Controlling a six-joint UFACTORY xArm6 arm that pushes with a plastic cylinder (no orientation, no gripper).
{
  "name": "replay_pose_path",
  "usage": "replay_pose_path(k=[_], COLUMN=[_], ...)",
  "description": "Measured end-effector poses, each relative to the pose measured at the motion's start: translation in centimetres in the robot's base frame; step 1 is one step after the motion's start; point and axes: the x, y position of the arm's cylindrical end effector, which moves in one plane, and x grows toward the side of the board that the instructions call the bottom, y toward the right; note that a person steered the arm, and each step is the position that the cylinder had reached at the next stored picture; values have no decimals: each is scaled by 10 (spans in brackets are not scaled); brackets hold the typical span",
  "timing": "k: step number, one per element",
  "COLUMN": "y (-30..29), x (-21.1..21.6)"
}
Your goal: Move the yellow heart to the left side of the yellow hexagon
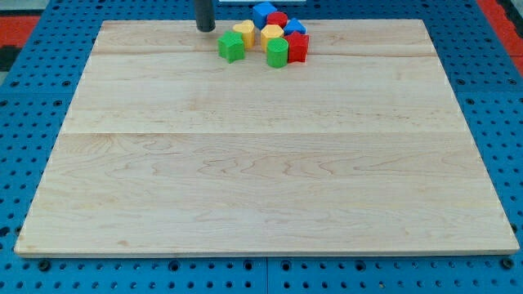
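Note:
The blocks sit in one tight cluster at the view's top centre of the wooden board (261,163). A yellow block (243,33), the leftmost yellow one, stands behind a green block (231,46). A second yellow block (271,33) sits to its right, behind another green block (278,52). The left yellow block is the heart and the right one the hexagon. My tip (205,28) rests on the board to the left of the cluster, a short gap from the left yellow block and touching nothing.
A blue block (263,14) and a red block (279,19) stand at the cluster's back. A second blue block (295,28) and a red block (297,47) are on its right. A blue pegboard (33,65) surrounds the board.

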Motion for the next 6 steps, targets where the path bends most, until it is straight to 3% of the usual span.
replay_pose_path(k=[2,4,6], y=[8,74,16], x=[0,6,13])
